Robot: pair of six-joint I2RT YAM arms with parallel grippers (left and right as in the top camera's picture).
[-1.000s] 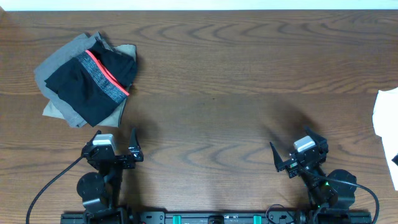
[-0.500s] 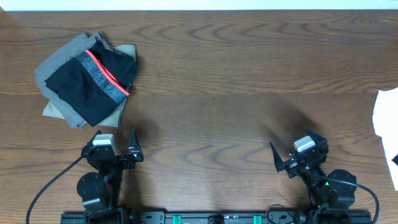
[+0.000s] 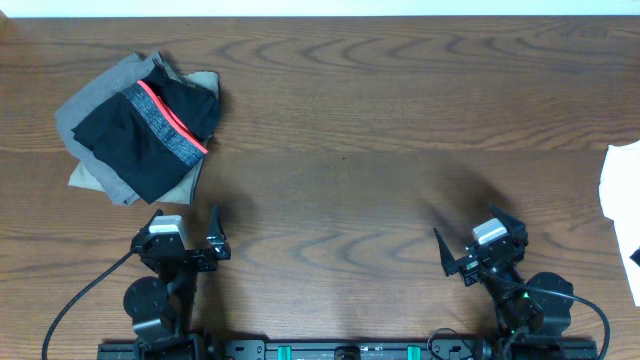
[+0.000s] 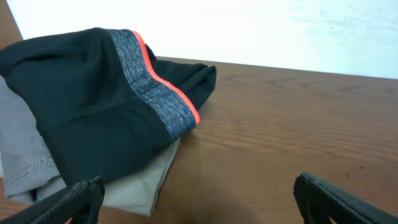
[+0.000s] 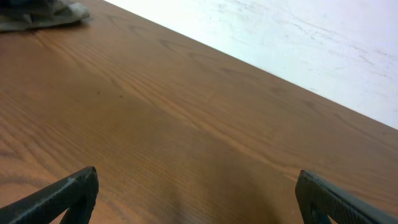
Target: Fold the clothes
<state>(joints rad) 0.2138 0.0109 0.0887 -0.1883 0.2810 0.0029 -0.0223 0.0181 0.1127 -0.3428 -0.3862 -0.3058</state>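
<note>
Black stretch leggings with grey, coral-edged waistband: compact bundle, far-left on brown wooden bench, atop folded grey and khaki trousers. Left fingers, right fingers: apart, empty, near front edge. Risk: left pinch catches trousers beneath, drags whole pile.

Both my arms are black. The left gripper at 7 o'clock and the right gripper at 5 have tapered black fingers, a pale grey block and looping black cables.
</note>
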